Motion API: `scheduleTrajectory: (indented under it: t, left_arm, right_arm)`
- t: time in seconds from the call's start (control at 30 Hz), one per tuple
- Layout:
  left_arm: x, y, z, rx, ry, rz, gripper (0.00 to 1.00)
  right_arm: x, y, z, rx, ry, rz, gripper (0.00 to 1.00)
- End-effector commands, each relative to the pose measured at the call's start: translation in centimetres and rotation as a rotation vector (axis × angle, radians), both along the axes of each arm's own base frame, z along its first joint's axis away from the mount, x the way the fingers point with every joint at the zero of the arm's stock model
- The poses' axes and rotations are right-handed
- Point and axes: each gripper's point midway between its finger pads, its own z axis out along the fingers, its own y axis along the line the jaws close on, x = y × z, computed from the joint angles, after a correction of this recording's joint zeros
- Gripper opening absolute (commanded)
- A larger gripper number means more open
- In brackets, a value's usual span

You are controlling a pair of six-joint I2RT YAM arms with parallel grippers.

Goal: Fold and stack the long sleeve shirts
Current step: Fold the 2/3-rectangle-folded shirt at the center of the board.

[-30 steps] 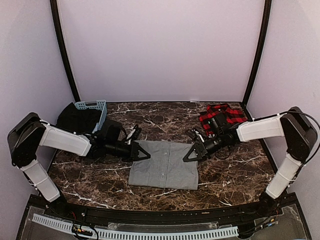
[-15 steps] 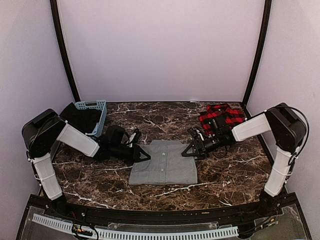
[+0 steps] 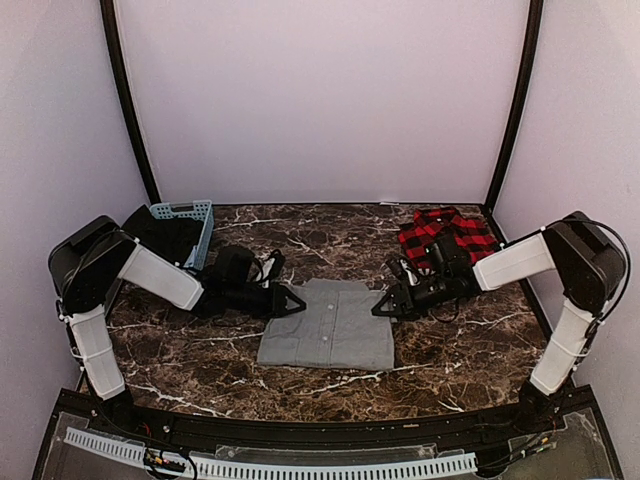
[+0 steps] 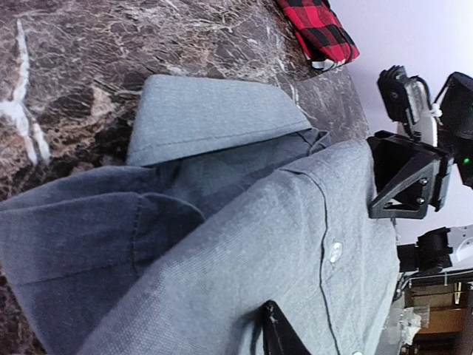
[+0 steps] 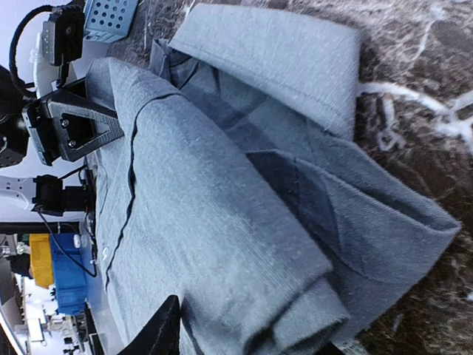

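Shirt (image 3: 328,328) lies folded between left pincer (image 3: 296,303) and right pincer (image 3: 381,307).

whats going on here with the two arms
The robot is folding a grey shirt, which lies as a neat rectangle in the middle of the table. The left gripper and right gripper sit at the shirt's two far corners; whether they grip the cloth is unclear. The red plaid shirt lies already folded at the far right.

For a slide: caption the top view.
Left end effector and right end effector flank folded grey shirt; plaid shirt back-right.
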Motion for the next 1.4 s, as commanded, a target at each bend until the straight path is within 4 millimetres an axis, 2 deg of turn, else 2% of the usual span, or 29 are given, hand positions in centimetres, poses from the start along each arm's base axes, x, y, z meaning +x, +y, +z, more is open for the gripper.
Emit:
scheduleTrajectory:
  t: [0.0, 0.2, 0.4, 0.5, 0.6, 0.73, 0.87, 0.97, 1.07, 1.23, 1.37]
  left_arm:
    - [1.2, 1.5, -0.8, 0.136, -0.042, 0.039, 0.26]
    - [1.9, 3.3, -0.8, 0.257, -0.094, 0.072, 0.33]
    - [2.7, 4.4, 0.7, 0.318, -0.168, 0.107, 0.45]
    - [2.9, 4.7, 1.8, 0.321, -0.206, 0.114, 0.50]
    - [3.1, 4.8, 2.5, 0.315, -0.232, 0.121, 0.52]
    - [2.7, 4.2, 3.8, 0.265, -0.266, 0.094, 0.54]
    - [2.0, 2.9, 4.2, 0.184, -0.272, 0.035, 0.55]
    - [2.2, 2.0, 4.1, 0.150, -0.263, 0.016, 0.55]
    - [3.0, 1.3, 3.5, 0.153, -0.258, 0.013, 0.55]
    - [4.6, 0.8, 2.9, 0.187, -0.271, 0.026, 0.55]
    - [5.8, 2.4, 1.6, 0.284, -0.271, 0.112, 0.55]
  right_arm:
    - [1.5, -1.7, -0.1, -0.140, -0.103, -0.067, 0.43]
    - [1.8, -3.8, 0.0, -0.284, -0.155, -0.115, 0.43]
    - [1.0, -4.4, 2.0, -0.367, -0.223, -0.139, 0.43]
    - [0.4, -3.2, 3.8, -0.344, -0.275, -0.133, 0.45]
    - [0.2, -1.0, 5.9, -0.269, -0.324, -0.112, 0.45]
    - [0.6, 1.8, 7.0, -0.193, -0.356, -0.068, 0.45]
    - [1.8, 3.7, 5.7, -0.199, -0.357, -0.035, 0.45]
    - [2.7, 4.2, 3.7, -0.226, -0.340, -0.026, 0.44]
    - [3.0, 3.6, 2.0, -0.280, -0.323, -0.044, 0.43]
    - [2.5, 1.9, -0.3, -0.342, -0.295, -0.078, 0.43]
    - [1.7, 0.5, -1.6, -0.381, -0.276, -0.102, 0.43]
